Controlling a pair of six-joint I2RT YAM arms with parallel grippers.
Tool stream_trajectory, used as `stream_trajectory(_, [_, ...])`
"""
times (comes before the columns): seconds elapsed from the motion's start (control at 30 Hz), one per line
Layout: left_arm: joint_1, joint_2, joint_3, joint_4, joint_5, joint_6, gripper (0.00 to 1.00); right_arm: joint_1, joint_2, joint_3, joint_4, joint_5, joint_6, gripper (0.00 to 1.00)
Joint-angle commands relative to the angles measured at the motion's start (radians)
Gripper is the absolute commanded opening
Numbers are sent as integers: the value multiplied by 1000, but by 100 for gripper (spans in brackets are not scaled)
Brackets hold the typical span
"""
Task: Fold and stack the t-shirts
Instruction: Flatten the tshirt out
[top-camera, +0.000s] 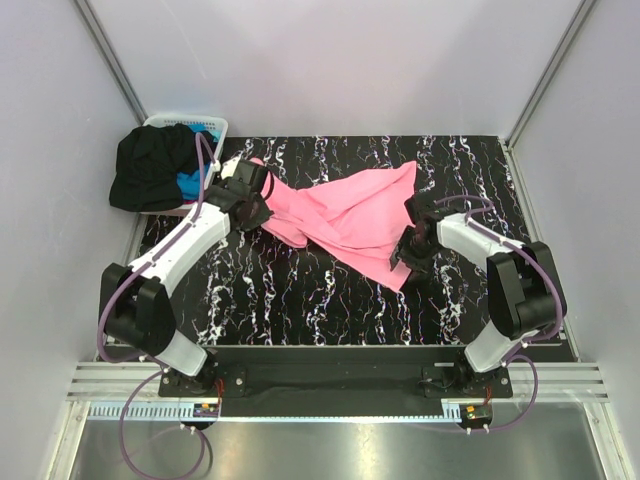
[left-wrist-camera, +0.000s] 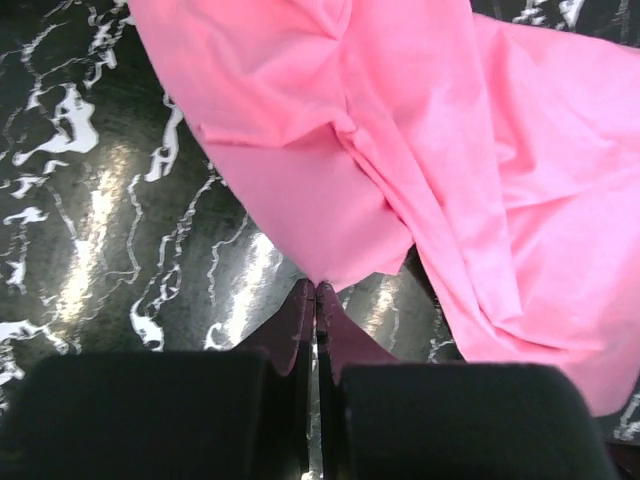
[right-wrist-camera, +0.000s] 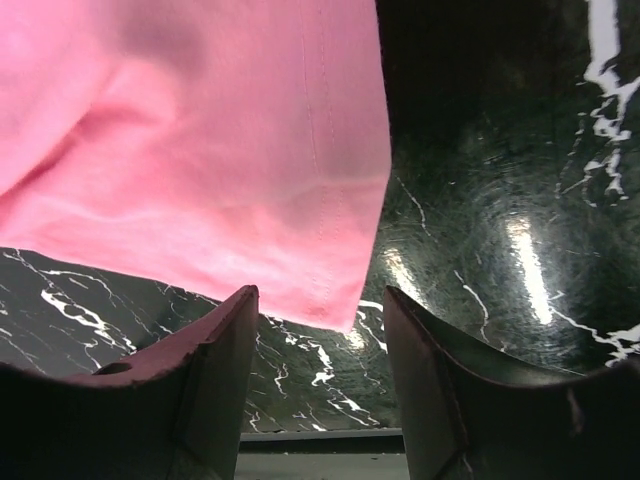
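Pinching an edge of the pink t-shirt (left-wrist-camera: 420, 150) between clenched fingers, the left gripper (left-wrist-camera: 316, 290) anchors one end of the rumpled cloth on the marbled table (top-camera: 300, 300), apparently to spread it for folding. The right gripper (right-wrist-camera: 320, 295), jaws apart, brackets the opposite hem, unclasped. The black t-shirt (top-camera: 150, 165) and blue t-shirt (top-camera: 188, 185) lie heaped in the white basket (top-camera: 215, 125).

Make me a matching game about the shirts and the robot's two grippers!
Things:
1. pink t-shirt
2. black t-shirt
3. left gripper
4. right gripper

States:
A. fingers open
B. heaped in the white basket
C. out on the marbled table
D. fingers shut on the pink t-shirt

Pairs: 1-C, 2-B, 3-D, 4-A
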Motion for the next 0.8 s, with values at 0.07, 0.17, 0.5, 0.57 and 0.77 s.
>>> stream_trajectory(0.07, [0,-29,-21,-33,-68,23,0,3,14,-36,45,-89,35,60])
stream_trajectory(0.17, [0,-33,-20,-39,-76,25,0,3,26,-40,36,-111,24,59])
stream_trajectory(0.5, [0,-33,-18,-46,-83,25,0,16,86,-57,47,-118,7,53])
stream_trajectory(0.57, [0,-36,-20,-47,-85,23,0,20,94,-56,48,-122,4,41])
stream_trajectory(0.77, [0,-56,-14,-65,-99,23,0,21,76,-54,36,-115,9,0])
